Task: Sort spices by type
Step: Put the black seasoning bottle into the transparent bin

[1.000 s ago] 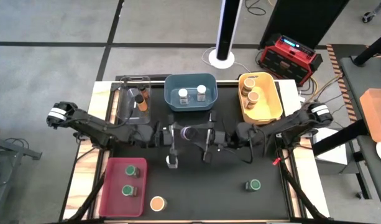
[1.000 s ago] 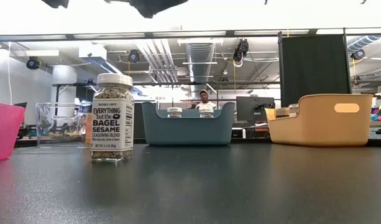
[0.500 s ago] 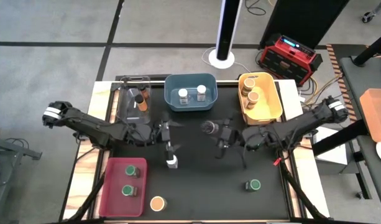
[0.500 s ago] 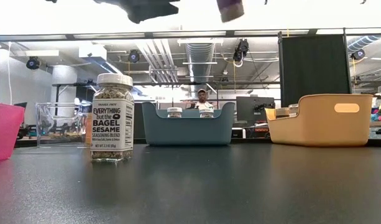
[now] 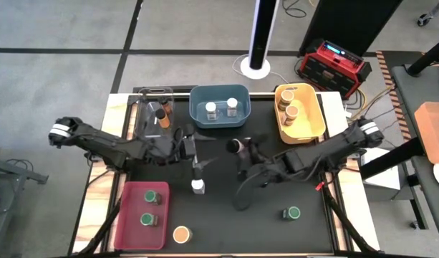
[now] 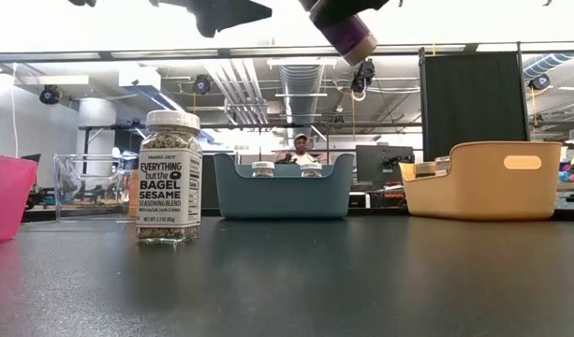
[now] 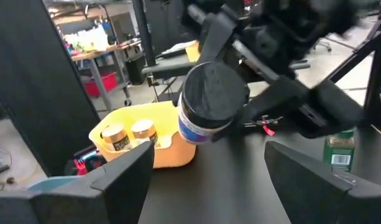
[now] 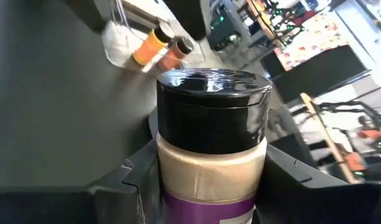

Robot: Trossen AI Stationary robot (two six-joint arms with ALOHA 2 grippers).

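**Bins on the Table and Things in the Room**

Four bins are sitting on the black table (image 5: 226, 215). A red bin (image 5: 129, 226) is lying near the front. A clear bin (image 5: 144, 118), a blue bin (image 5: 219, 97) and a yellow bin (image 5: 312, 118) are standing along the back. A person (image 6: 300, 145) is showing far behind the blue bin.

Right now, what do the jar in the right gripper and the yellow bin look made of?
Jar in the right gripper: likely clear plastic or glass, since tan powder shows through; its black lid is glossy, probably plastic, catching reflections. Yellow bin: opaque matte moulded plastic, with rounded corners and a cut-out handle.
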